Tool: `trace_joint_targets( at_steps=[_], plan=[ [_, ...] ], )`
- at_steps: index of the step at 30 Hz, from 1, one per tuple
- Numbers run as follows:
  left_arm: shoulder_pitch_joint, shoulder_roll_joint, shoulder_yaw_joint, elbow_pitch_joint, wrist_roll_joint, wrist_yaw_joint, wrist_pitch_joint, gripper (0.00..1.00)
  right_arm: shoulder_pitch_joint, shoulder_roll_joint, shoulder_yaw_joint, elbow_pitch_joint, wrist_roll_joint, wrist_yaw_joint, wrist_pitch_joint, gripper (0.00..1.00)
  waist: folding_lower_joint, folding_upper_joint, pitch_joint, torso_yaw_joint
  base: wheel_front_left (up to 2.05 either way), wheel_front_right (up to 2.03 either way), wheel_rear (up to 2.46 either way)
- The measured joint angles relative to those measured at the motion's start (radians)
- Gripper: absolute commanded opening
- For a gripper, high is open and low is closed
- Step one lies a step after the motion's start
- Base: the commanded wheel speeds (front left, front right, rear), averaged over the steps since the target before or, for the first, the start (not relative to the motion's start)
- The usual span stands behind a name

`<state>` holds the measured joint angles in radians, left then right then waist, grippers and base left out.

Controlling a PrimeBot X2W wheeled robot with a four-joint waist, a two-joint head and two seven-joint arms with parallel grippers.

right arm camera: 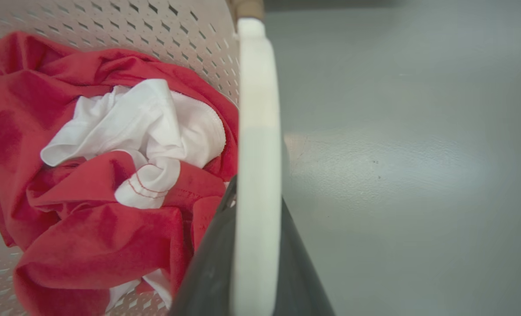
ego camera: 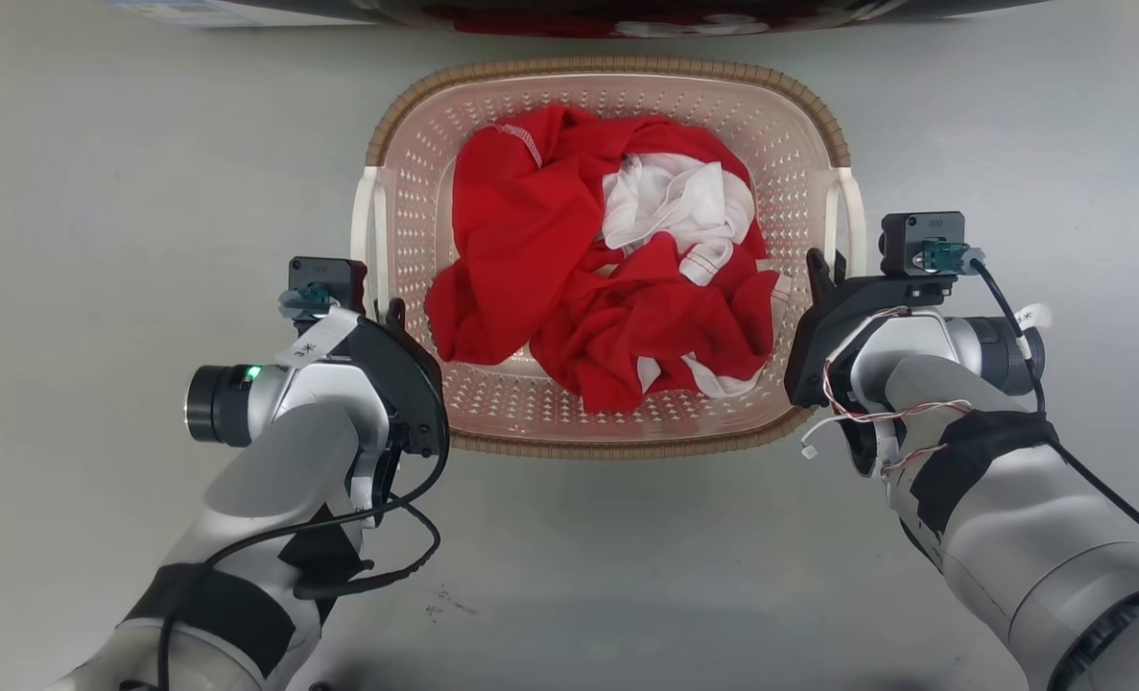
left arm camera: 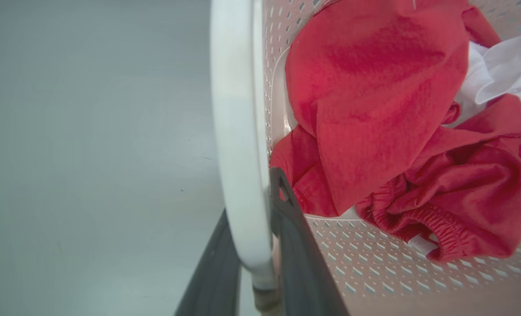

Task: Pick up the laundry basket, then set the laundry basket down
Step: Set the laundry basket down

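Grey floor (ego camera: pixel 99 192), laundry basket (ego camera: pixel 617 69), tag (ego camera: pixel 318 338) perhaps "3*"

A laundry basket (ego camera: pixel 415 192) lies against the grey floor (ego camera: pixel 147 173). It holds crumpled red clothes (ego camera: pixel 521 259) with a white garment (ego camera: pixel 675 206) bunched among them. The left gripper (ego camera: pixel 389 312) is at the near end of the left handle (ego camera: pixel 363 226), and the right gripper (ego camera: pixel 826 267) is at the right handle (ego camera: pixel 855 216). The jaws of both are closed on the handles.

We see a cream, hole-patterned laundry basket (ego camera: pixel 801 158) with a brown woven-look rim (ego camera: pixel 607 69) and white handles (ego camera: pixel 363 230), red and white clothes (ego camera: pixel 531 250), and a grey floor (ego camera: pixel 147 192).
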<state>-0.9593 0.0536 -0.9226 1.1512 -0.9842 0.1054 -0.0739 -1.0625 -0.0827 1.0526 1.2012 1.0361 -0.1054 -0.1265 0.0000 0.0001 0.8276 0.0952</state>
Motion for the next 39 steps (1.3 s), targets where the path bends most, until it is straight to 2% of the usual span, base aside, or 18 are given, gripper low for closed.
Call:
trace_joint_targets(
  at_steps=[6,7,8,9,10,11,12,13,14,27,39],
  plan=[
    [-0.004,-0.003,0.000,0.013,0.003,0.000,-0.017,0.00,-0.008,0.001,0.003,-0.002,0.000,0.000,-0.012,0.00,0.0000,0.0000,0.010,0.006,0.00,0.00,0.00],
    [-0.005,-0.005,0.000,0.017,0.003,0.000,-0.019,0.00,-0.009,0.001,0.004,-0.002,0.000,0.000,-0.013,0.05,0.0000,-0.0001,0.011,0.006,0.00,0.00,0.00],
    [-0.007,-0.006,0.000,0.022,0.003,0.000,-0.024,0.00,-0.009,0.001,0.005,-0.002,0.000,0.000,-0.016,0.20,0.0000,0.0000,0.012,0.007,0.00,0.00,0.00],
    [-0.008,-0.007,0.000,0.026,0.003,0.000,-0.026,0.09,-0.009,0.001,0.006,-0.002,0.000,0.000,-0.016,0.34,0.0000,0.0000,0.012,0.007,0.00,0.00,0.00],
    [-0.011,-0.008,0.000,0.029,0.003,0.000,-0.026,0.23,-0.009,0.001,0.009,-0.001,0.000,0.000,-0.017,0.48,-0.0001,0.0000,0.011,0.007,0.00,0.00,0.00],
    [-0.016,-0.010,0.000,0.033,0.003,0.000,-0.029,0.49,-0.009,0.001,0.010,-0.001,0.000,0.001,-0.017,0.69,-0.0001,0.0000,0.011,0.008,0.00,0.00,0.00],
    [-0.019,-0.011,0.000,0.036,0.003,0.000,-0.035,0.73,-0.009,0.002,0.012,-0.002,0.000,0.005,-0.020,1.00,0.0000,0.0000,0.010,0.008,0.00,0.00,0.00],
    [-0.019,-0.013,0.000,0.038,0.003,0.000,-0.035,0.94,-0.009,0.007,0.014,-0.002,0.000,0.009,-0.021,1.00,0.0000,-0.0001,0.007,0.008,0.00,0.00,0.00],
    [-0.018,-0.017,0.000,0.041,0.004,0.000,-0.035,1.00,-0.009,0.012,0.015,-0.002,0.000,0.010,-0.024,1.00,0.0000,0.0000,0.004,0.008,0.00,0.00,0.00],
    [-0.015,-0.022,0.003,0.073,0.003,0.000,-0.053,1.00,-0.009,0.017,0.018,0.012,0.000,0.010,-0.042,1.00,0.0000,0.0000,-0.052,0.011,0.00,0.00,0.00],
    [-0.007,-0.023,0.011,0.076,0.000,-0.014,-0.123,1.00,-0.008,0.018,0.005,0.035,0.001,0.010,-0.096,1.00,0.0000,-0.0001,-0.149,0.003,0.00,0.00,0.00]
  ],
)
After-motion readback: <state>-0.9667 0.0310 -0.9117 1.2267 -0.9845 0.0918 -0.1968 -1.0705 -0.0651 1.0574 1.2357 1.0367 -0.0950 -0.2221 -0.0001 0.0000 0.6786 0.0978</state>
